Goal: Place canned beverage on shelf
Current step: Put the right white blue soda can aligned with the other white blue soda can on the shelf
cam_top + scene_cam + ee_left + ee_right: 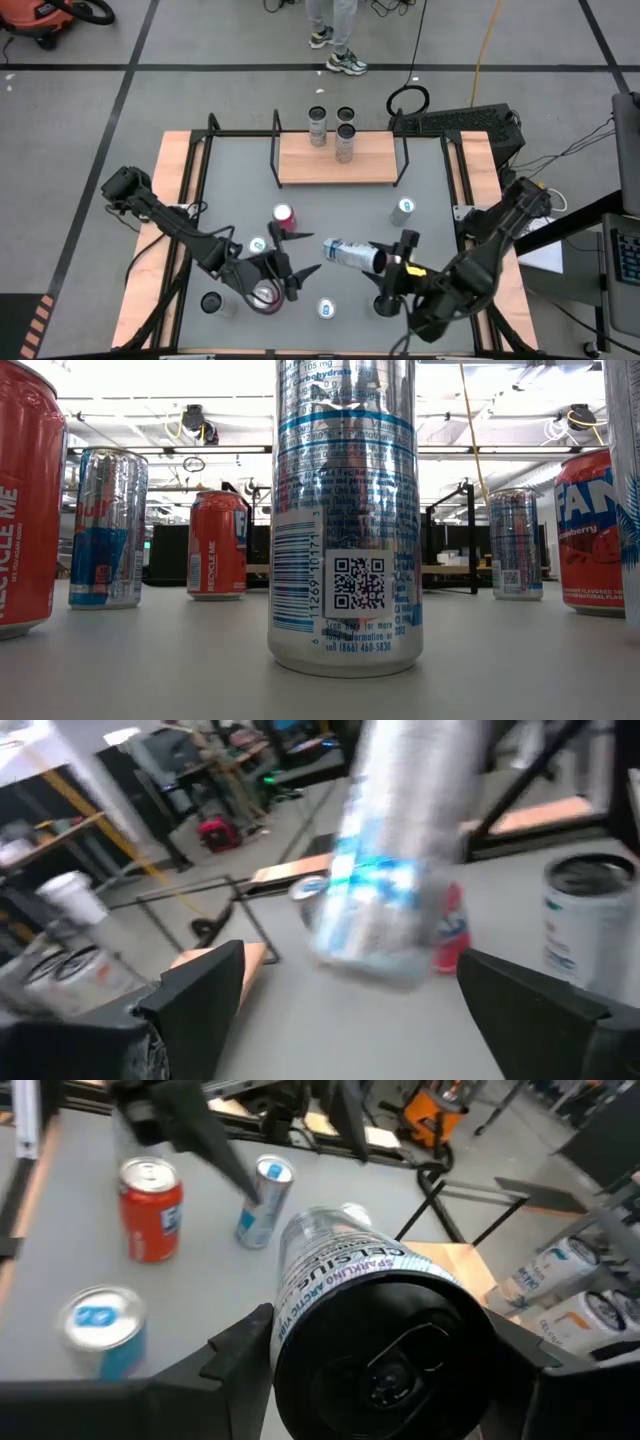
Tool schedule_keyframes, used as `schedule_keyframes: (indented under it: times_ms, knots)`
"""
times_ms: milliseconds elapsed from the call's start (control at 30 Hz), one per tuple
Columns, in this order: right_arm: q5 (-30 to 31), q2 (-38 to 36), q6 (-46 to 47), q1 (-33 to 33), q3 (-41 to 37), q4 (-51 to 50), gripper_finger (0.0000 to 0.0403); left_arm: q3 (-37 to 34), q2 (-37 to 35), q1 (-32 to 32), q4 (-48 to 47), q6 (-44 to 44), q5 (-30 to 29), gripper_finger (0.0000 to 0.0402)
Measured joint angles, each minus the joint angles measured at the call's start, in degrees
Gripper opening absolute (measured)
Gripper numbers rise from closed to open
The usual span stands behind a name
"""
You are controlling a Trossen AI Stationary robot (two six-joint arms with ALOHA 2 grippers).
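Observation:
A silver-and-blue canned beverage point(350, 254) lies roughly level in the air above the table's near middle, with my right gripper point(392, 260) shut on it. The right wrist view shows its lid end point(385, 1365) facing the camera. My left gripper point(292, 272) stands open just left of the can, nothing between its fingers point(200, 995); the left wrist view shows the can point(400, 860) blurred ahead. The shelf point(338, 162), a light-wood board with black rod frames, stands at the far middle with three cans point(346, 142) upright on it. My right gripper pinches the can's side walls at the lid end point(300, 1330) between its two fingers point(235, 1355). The fingers come from the table's right, slanting slightly down, and lie along the can. The can is lifted clear, on its side, its bottom end toward the left.
Loose cans stand on the table: a red one point(284, 215), a silver one point(258, 245), a dark-red one point(265, 295) under my left gripper, others at the near edge point(326, 310) and right point(402, 210). A person's legs point(335, 35) stand beyond the far edge.

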Motion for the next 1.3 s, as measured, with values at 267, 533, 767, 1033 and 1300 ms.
schedule_keyframes:
  times_ms: [267, 533, 767, 1033, 1300]
  knots:
    - [-2.4, 0.0, -13.8, -4.1, -4.1, 14.5, 0.0225, 0.0, 0.0, 2.6, -0.9, 0.2, 5.1, 0.0365]
    - [-7.4, 0.0, -24.4, -6.7, -4.2, 24.4, 0.0225, 0.0, 0.0, 3.2, -6.2, -1.5, 7.3, 0.0365]
    - [-7.7, 0.0, -25.9, -7.1, -4.2, 24.7, 0.0225, 0.0, 0.0, 3.0, -7.4, -3.0, 4.6, 0.0365]
    - [-7.9, 0.0, -26.7, -7.1, -4.2, 23.5, 0.0227, 0.0, 0.0, 1.6, -7.7, -4.5, 4.4, 0.0340]
    - [-8.2, 0.0, -26.7, -7.1, -4.2, 23.9, 0.0228, 0.0, 0.0, 1.4, -8.2, -5.5, 4.5, 0.0266]
